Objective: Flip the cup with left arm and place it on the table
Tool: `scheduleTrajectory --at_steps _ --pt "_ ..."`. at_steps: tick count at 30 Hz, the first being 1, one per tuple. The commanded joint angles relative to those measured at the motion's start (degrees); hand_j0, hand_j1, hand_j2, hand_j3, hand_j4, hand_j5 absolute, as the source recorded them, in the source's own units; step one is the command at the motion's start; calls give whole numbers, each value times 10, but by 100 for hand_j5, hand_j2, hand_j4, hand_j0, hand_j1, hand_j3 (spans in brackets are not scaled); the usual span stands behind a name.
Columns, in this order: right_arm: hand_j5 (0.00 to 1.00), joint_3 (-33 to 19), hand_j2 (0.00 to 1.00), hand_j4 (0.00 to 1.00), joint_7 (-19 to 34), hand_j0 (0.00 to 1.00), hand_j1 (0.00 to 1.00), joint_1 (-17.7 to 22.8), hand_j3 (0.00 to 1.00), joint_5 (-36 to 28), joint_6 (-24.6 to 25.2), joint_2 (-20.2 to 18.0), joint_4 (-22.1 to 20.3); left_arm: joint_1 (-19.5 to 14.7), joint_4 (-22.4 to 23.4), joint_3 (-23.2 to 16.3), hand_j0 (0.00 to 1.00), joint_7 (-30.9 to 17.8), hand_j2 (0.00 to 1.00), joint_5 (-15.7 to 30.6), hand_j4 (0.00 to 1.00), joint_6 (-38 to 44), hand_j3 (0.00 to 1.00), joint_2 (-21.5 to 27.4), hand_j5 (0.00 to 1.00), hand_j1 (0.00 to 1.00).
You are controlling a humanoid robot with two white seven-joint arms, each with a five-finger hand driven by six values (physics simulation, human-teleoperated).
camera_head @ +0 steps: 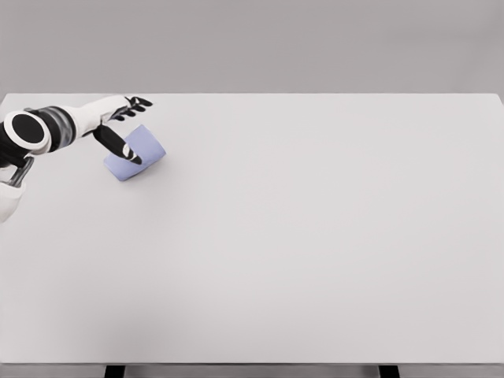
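My left hand (118, 122) is over the tilted cup (136, 153) at the table's (315, 236) far-left, thumb across it, grip unconfirmed; a loose hold could let it slip mid-flip.

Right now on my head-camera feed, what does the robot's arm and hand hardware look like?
Only the left arm shows: glossy white shell segments, dark ribbed banding near the elbow, and a round white joint cap ringed in black at the frame's left edge. The left hand has a white palm body with slim black fingers. No cables or markings are visible. The right arm is out of view.
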Motion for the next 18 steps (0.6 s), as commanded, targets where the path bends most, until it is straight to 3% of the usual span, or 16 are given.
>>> scheduleTrajectory --at_steps 1,18 --pt "100 0 100 100 0 100 100 0 100 0 0 0 0 0 12 0 100 0 100 -2 100 -1 100 -3 100 100" --pt "100 0 100 100 0 100 100 0 100 0 0 0 1 -3 51 17 99 0 99 -2 99 -1 99 -44 99 99"
